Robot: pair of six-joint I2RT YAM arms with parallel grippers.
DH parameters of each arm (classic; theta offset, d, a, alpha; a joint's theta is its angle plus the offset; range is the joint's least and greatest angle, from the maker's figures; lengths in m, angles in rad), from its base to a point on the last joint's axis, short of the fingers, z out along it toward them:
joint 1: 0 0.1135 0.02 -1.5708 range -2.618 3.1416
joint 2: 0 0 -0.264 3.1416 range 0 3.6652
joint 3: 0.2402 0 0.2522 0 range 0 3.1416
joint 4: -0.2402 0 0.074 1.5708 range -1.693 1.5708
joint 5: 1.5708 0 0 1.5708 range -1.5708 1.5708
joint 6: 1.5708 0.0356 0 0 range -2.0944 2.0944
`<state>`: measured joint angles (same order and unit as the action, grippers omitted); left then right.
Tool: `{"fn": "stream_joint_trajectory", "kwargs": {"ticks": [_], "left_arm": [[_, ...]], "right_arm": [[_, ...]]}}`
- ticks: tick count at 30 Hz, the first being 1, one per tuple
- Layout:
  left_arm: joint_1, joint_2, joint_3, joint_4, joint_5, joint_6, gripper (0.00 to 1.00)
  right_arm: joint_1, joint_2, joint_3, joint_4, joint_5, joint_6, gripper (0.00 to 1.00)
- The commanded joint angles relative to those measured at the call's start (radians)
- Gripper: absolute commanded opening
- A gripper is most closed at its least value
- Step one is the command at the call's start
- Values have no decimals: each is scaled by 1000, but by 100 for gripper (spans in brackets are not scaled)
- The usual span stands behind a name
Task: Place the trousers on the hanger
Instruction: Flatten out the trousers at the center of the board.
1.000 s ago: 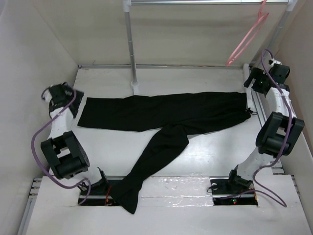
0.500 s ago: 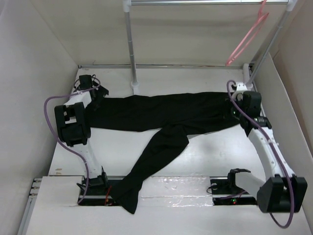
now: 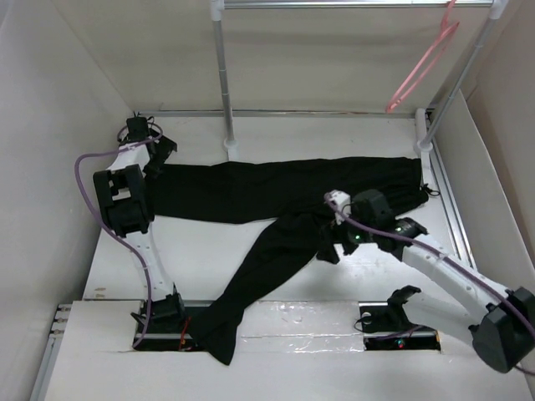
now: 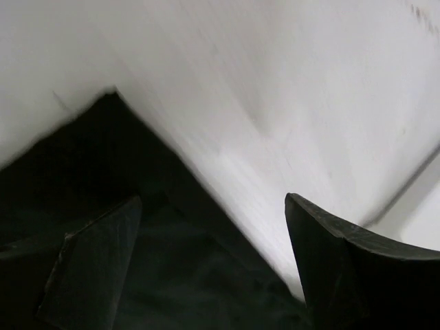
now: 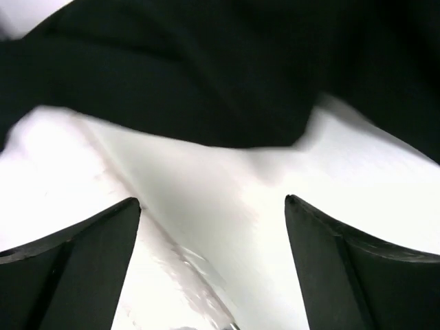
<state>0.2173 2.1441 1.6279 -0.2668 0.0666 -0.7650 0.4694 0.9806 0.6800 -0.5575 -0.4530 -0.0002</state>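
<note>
The black trousers (image 3: 276,190) lie flat on the white table, one leg stretched left and the other running down to the near edge. The pale-pink hanger (image 3: 422,67) hangs from the rail at the top right. My left gripper (image 3: 161,157) is open over the far-left end of the trousers; in the left wrist view (image 4: 213,265) the black cloth (image 4: 137,275) lies under and between its fingers. My right gripper (image 3: 328,245) is open, low over the table by the trousers' fork; in the right wrist view (image 5: 213,265) it holds nothing, with the cloth (image 5: 206,75) just ahead.
A white rack pole (image 3: 224,83) stands at the back centre and another (image 3: 456,88) slants at the right, joined by a top rail. White walls close in the left, back and right. The arm bases sit at the near edge.
My right arm has swung from the trousers' right end to their middle, by the fork. My left arm has come from the left side onto the trousers' left end.
</note>
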Motion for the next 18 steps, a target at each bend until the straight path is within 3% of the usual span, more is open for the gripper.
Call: {"fn": "stream_joint_trajectory", "kwargs": {"ticks": [1, 4, 9, 15, 18], "left_arm": [[-27, -182, -72, 3, 65, -11, 83], [-62, -402, -218, 50, 75, -3, 84], [-107, -782, -445, 92, 94, -11, 85], [-116, -1110, -519, 100, 104, -3, 85], [-116, -1176, -502, 42, 95, 3, 85]], "right_arm": [[155, 65, -22, 190, -47, 81, 92], [280, 197, -5, 301, -66, 108, 94], [544, 426, 281, 209, 66, -90, 95], [656, 668, 424, 292, 51, -224, 96], [682, 823, 486, 309, 36, -244, 97]]}}
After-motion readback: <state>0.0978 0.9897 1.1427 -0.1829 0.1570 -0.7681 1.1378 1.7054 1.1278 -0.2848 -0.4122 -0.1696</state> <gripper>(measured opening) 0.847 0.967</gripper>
